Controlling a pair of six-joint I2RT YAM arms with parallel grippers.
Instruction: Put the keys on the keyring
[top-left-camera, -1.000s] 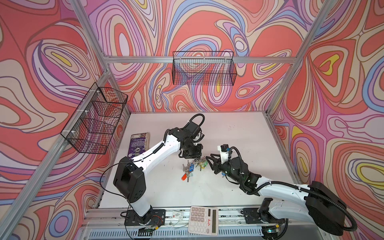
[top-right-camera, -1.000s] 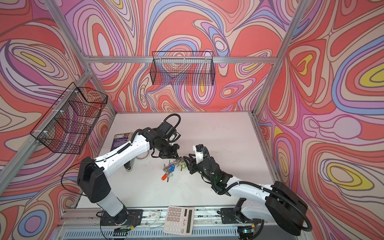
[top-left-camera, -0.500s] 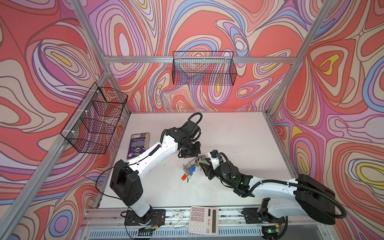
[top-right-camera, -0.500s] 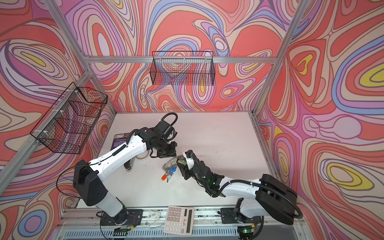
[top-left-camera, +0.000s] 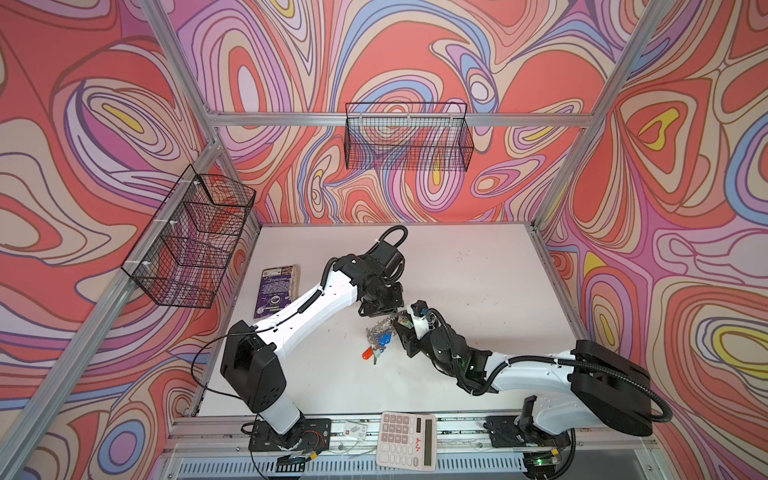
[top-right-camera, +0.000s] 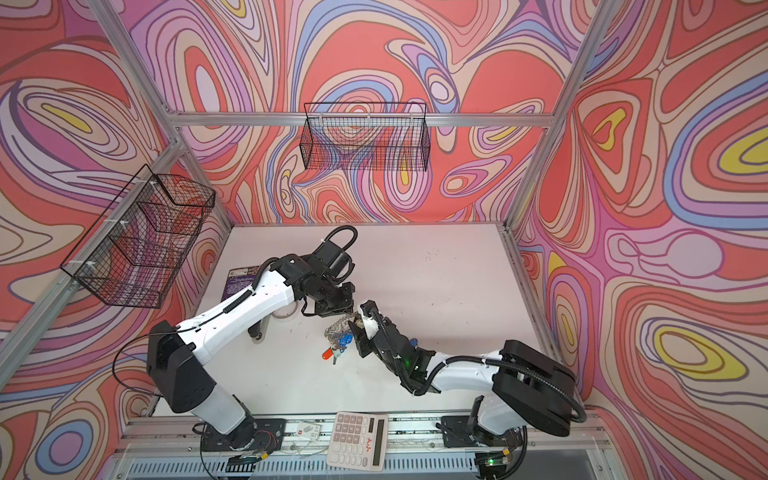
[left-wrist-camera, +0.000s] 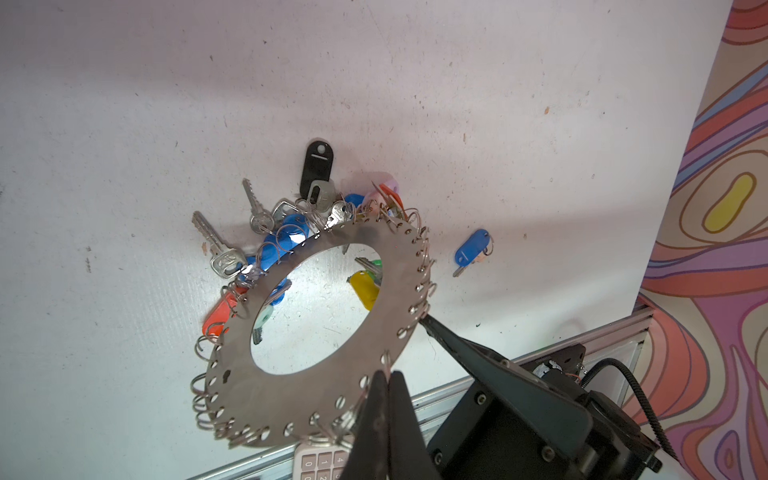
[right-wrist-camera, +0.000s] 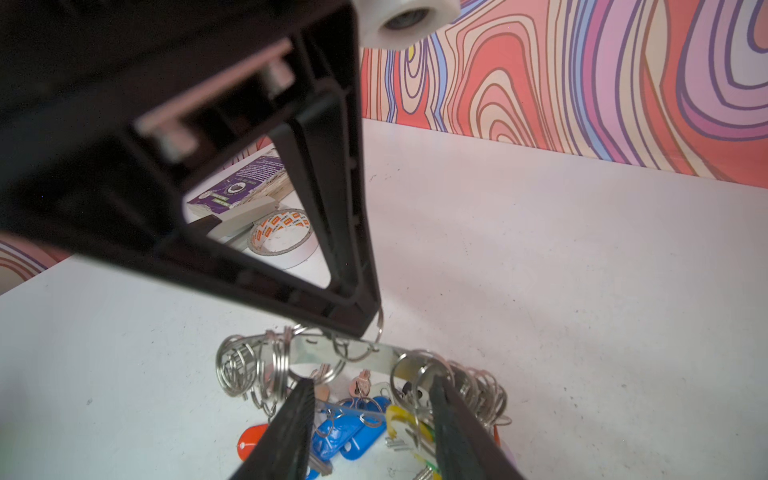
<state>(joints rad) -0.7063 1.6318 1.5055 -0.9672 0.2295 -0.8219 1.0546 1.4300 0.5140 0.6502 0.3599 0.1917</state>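
Grips the keyring (left-wrist-camera: 237, 374) at its rim in the clenched left fingers (left-wrist-camera: 384, 395), tilted over the counter (top-left-camera: 478, 270). Drapes the keys (left-wrist-camera: 220, 255) from its low edge onto scuffed, speckled white. Straddles those keys with the released right fingers (top-left-camera: 399, 330), pinching nothing. Shows tape roll (right-wrist-camera: 266, 228) and book (right-wrist-camera: 245, 183) beyond the left fingers, swirling red-purple walls (top-left-camera: 415, 50) and wire baskets (top-left-camera: 409, 141) all round.

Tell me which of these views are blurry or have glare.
Left wrist view: the keyring is sharp, the table bright and washed out through its hole. Right wrist view: the left claw looms close, dark and blurred; the orange tag is soft. Both top views: evenly lit and sharp.
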